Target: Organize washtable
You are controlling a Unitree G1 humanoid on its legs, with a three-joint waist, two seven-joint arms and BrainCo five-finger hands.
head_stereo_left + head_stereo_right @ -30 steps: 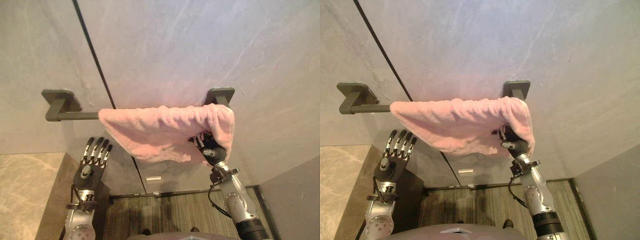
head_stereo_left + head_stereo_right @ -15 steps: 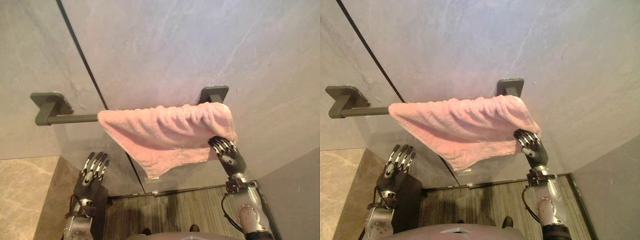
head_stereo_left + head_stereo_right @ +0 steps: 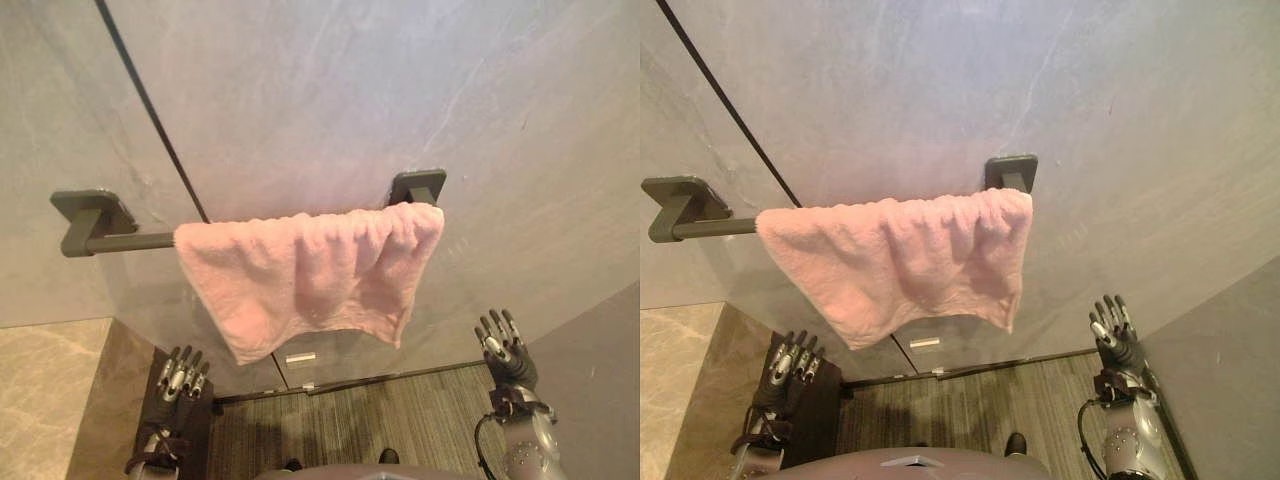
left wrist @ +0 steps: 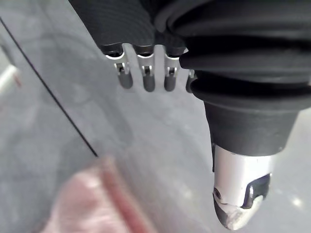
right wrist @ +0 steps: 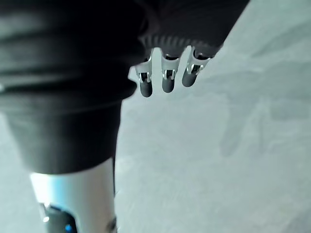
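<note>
A grey stone wall (image 3: 330, 90) carries a dark towel bar (image 3: 125, 241), with a pink towel (image 3: 300, 280) draped over its right half. The left hand (image 3: 178, 378) at seven o'clock and the right hand (image 3: 505, 350) at four o'clock sit below it, apart from the towel, fingers straight, holding nothing.

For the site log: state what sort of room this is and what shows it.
Most likely a bathroom or washroom: a pink towel hangs over a dark rail fixed to a grey stone-look wall, and a beige marble-look counter sits at the lower left.
</note>
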